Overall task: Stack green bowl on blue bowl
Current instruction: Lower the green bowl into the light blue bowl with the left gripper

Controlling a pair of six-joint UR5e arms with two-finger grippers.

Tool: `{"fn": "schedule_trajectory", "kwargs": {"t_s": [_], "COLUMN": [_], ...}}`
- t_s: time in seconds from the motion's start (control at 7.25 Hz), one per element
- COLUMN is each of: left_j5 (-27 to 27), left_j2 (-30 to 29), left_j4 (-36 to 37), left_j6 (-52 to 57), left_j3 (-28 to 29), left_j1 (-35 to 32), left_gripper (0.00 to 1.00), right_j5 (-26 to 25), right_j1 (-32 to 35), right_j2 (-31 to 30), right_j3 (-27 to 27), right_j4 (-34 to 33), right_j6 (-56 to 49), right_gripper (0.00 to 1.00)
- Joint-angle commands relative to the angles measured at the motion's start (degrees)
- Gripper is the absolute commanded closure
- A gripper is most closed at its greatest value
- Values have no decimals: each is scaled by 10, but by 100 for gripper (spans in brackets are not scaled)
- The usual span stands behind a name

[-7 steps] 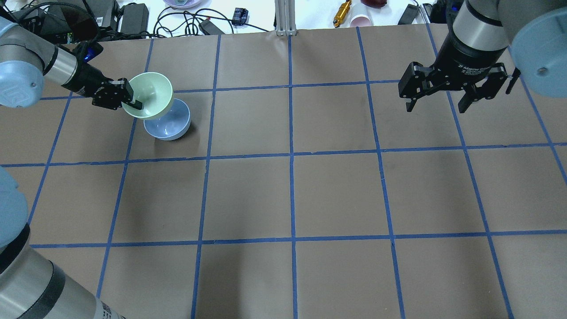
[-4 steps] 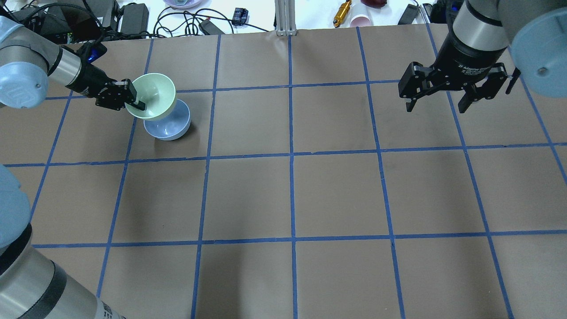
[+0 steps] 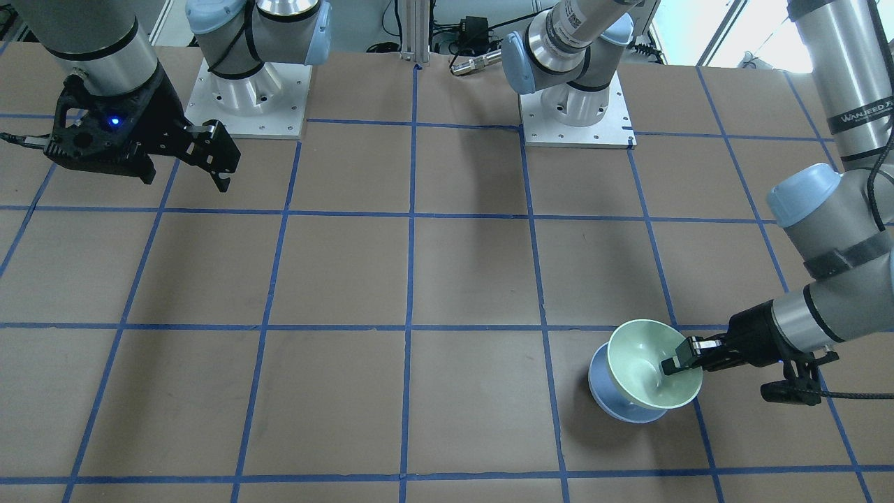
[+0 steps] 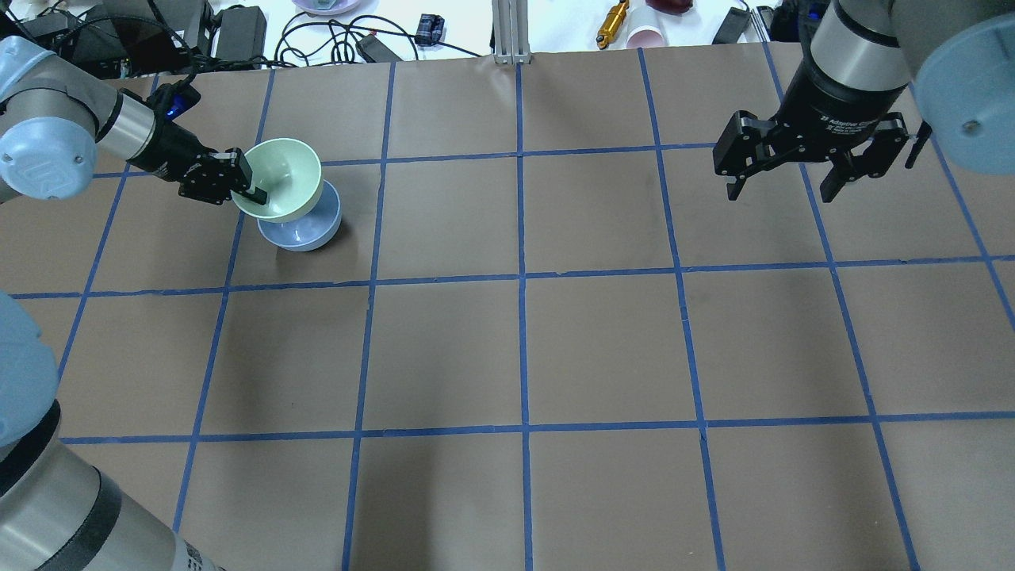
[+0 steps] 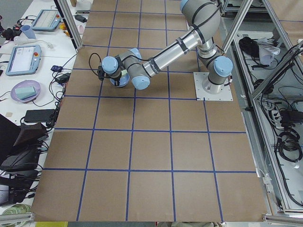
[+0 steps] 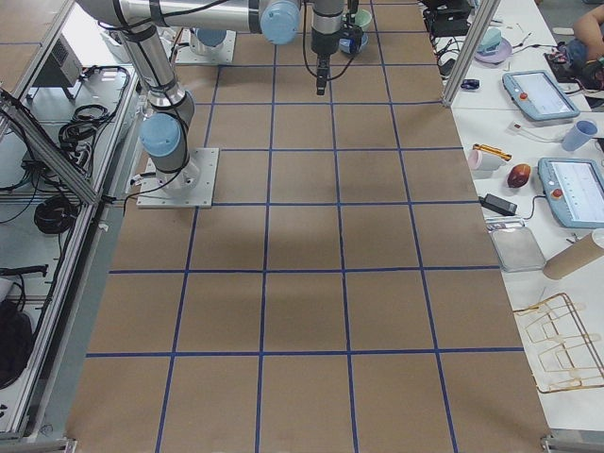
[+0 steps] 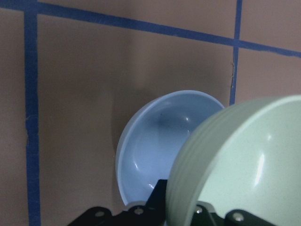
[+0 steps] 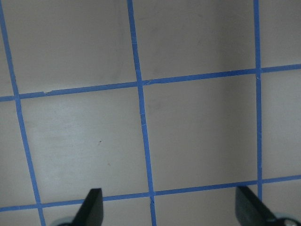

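Observation:
The green bowl (image 4: 283, 179) hangs tilted over the blue bowl (image 4: 305, 230), which sits on the table at the far left. My left gripper (image 4: 247, 189) is shut on the green bowl's rim, one finger inside it. In the front-facing view the green bowl (image 3: 646, 363) covers most of the blue bowl (image 3: 614, 405), and the left gripper (image 3: 681, 362) holds its rim. In the left wrist view the green bowl (image 7: 244, 165) overlaps the blue bowl (image 7: 155, 150). My right gripper (image 4: 785, 190) is open and empty, high over the far right of the table.
Brown paper with a blue tape grid covers the table (image 4: 523, 349). Cables, power bricks and small items (image 4: 333, 32) lie beyond the far edge. An aluminium post (image 4: 510, 32) stands at the far middle.
My left gripper has carried the green bowl a little to the right and lower, more squarely over the blue bowl. The right arm has not moved.

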Motion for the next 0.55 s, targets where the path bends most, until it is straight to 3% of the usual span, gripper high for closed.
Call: {"fn": "schedule_trajectory", "kwargs": {"t_s": [0.0,0.14,0.28,0.41], "left_j5": [3,3,0,0], "left_j2": [-2,-8,-11,-11], "left_j4": [10,15,15,15], "left_j6": [-2,-13,-25,-26], "left_j3": [-1,-1,-1,-1], "left_j1": [0,0,0,0], "left_gripper": [63,37,0,0], "right_j5": [0,0,0,0], "right_j1": [0,0,0,0], "right_j2": [0,0,0,0], "right_j3": [0,0,0,0], "right_j4": [0,0,0,0], "right_j6": [0,0,0,0], "right_gripper": [0,0,0,0]}}
